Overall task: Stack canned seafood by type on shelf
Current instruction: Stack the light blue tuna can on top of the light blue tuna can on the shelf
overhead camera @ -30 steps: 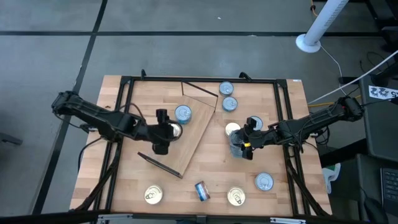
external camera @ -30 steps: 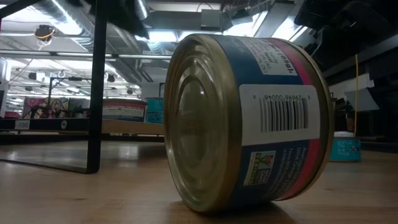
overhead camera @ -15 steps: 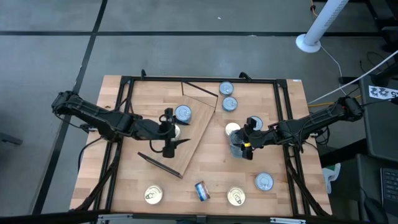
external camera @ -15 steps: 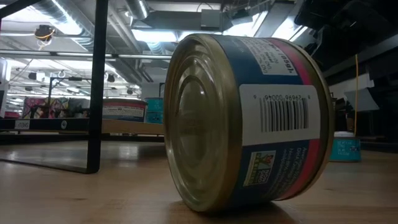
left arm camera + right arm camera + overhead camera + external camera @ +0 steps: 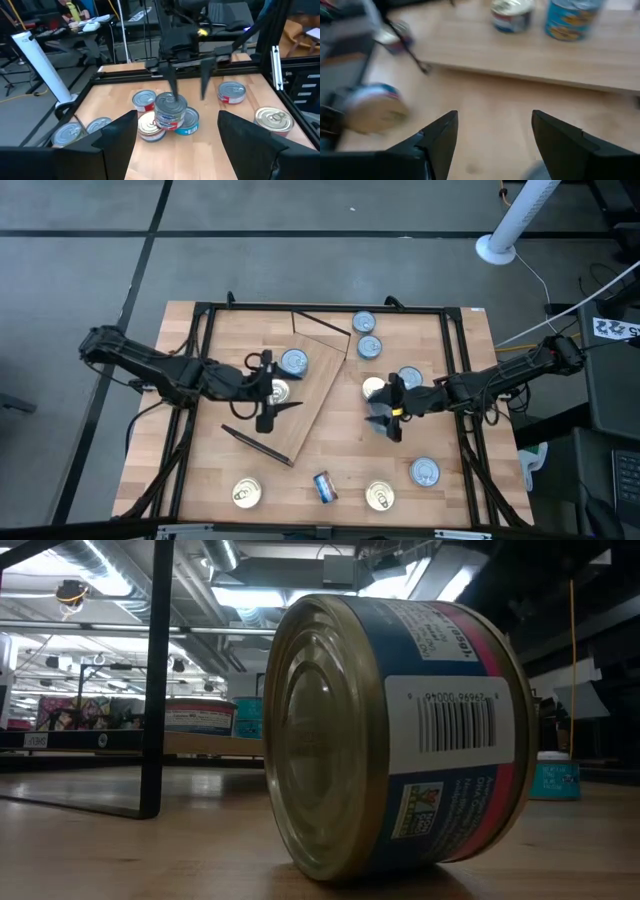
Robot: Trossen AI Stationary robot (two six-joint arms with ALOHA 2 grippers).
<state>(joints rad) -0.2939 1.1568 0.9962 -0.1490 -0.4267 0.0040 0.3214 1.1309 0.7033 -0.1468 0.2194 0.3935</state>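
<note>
The tipped tin [image 5: 395,735] fills the low view, hiding both arms. Left gripper [image 5: 268,393] spreads empty over the shelf [image 5: 318,395]. Right gripper [image 5: 385,408] gapes empty beside stacked tins [image 5: 171,112].

Looking down on the table [image 5: 340,450], we count eleven tins: six silver-topped tins [image 5: 362,322], four gold-lidded tins [image 5: 246,493] and one blue-and-red tin [image 5: 324,486] lying on its side. We see one plywood shelf [image 5: 308,385], carrying two of those tins, one silver and one gold. Two dark arms reach in, a left arm [image 5: 150,365] and a right arm [image 5: 500,380]. We cannot count any tin hidden beneath them.
</note>
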